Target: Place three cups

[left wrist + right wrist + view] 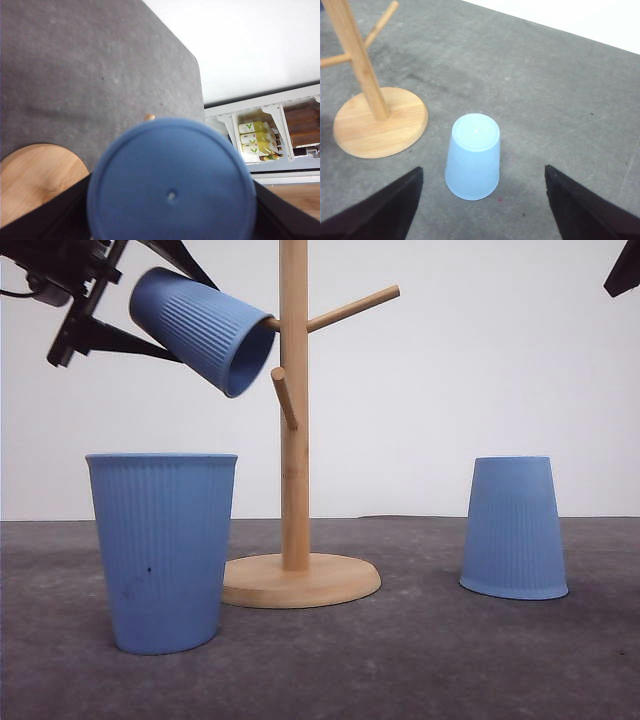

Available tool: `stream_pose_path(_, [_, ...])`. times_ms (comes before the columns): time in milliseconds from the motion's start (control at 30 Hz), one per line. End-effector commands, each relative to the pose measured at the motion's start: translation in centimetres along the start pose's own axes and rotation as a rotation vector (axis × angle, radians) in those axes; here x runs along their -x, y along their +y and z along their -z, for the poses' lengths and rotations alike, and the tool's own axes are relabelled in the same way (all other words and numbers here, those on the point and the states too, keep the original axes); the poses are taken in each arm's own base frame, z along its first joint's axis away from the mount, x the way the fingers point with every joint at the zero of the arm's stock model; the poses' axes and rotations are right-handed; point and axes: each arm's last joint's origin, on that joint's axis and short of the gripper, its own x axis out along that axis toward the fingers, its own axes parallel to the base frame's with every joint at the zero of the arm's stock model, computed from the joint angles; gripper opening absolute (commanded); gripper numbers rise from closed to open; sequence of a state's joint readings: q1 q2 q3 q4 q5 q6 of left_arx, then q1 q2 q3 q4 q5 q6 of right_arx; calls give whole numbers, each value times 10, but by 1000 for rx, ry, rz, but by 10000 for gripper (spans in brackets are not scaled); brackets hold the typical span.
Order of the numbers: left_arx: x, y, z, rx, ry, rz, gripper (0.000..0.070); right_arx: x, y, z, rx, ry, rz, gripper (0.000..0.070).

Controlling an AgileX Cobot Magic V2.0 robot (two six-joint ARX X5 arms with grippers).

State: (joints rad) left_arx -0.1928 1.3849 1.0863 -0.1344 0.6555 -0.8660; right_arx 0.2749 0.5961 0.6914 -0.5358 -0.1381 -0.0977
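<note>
We see the left gripper clamped on a tilted cup, its mouth over a peg of the wooden rack. An upright cup stands left of the rack base; an inverted cup stands right. The right gripper hangs spread wide above it.

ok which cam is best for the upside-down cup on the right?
Right wrist view: the upside-down cup sits centred between the open right tool fingers, base and whole wall visible. Front view shows the same cup side-on, right of the wooden stand.
</note>
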Motion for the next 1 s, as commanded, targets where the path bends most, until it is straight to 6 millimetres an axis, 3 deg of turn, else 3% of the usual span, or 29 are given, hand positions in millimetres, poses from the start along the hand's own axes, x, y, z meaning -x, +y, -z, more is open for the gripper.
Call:
stream_pose_path(0, [-7,0,-3,-4,6,-4,480,1,1,-4,-8,-18,-7,492])
stream_pose_path(133, [-11,3,-1,0,27,-9,499,1,1,-4,-8,-18,-7,492])
stream_pose_path(267, [-10,1,-1,-3,45,14,603,1,1,-4,-8,-18,-7,492])
stream_pose_path(533, [4,2,0,-9,94,16,602,1,1,-4,-8,-18,-7,492])
stream_pose_path(800, [38,-4,15,-113,144,-54,596,1,1,-4,-8,-17,-6,492])
stream_pose_path(967, [64,-13,30,-276,147,-117,491,1,1,-3,-13,-12,-7,492])
